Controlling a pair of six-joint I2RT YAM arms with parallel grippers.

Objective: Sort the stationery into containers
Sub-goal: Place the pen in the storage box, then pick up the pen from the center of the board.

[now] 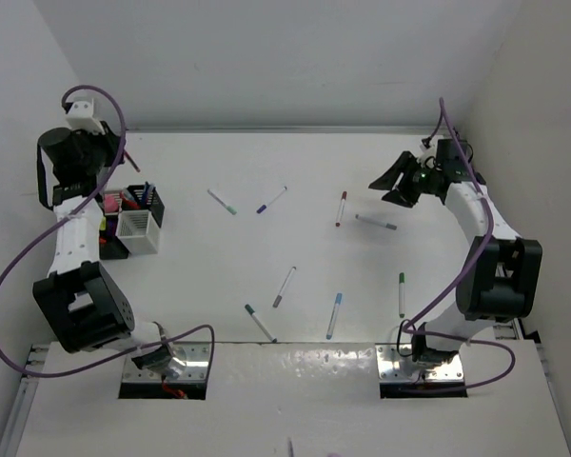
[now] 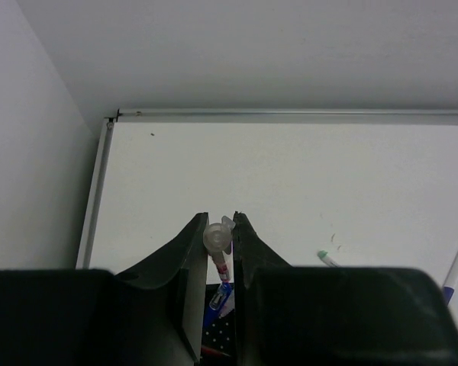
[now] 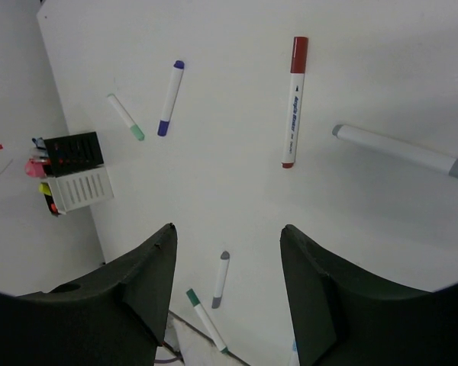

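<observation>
- My left gripper [image 2: 219,225] is pressed together on a thin pen with a clear rounded end [image 2: 217,238]. I hold it upright, with its barrel running down between my fingers.
- That pen hangs over the black mesh pen holder [image 1: 155,208] at the left edge of the white table [image 1: 190,276]. Blue-capped pens [image 2: 222,296] already stand inside the holder.
- A white mesh pen holder [image 1: 138,236] touches the black one on the near side. Pink and yellow pieces show at their left, but I cannot tell which holder they sit in.
- My right gripper [image 3: 227,229] hovers above the far right of the table. Its jaws are spread wide and there is nothing between them.
- Below it lie a red-capped white marker [image 3: 295,99] and, just to its right, a long white marker with grey ends [image 3: 401,151].
- Further left, a purple-capped pen [image 3: 170,97] and a green-capped pen [image 3: 127,117] lie loose and apart from each other.
- Nearer my bases lie four more pens, well apart:
  - a grey-capped pen [image 1: 285,286]
  - a teal-tipped pen [image 1: 260,322]
  - a blue pen [image 1: 335,314]
  - a dark green pen [image 1: 401,293]
</observation>
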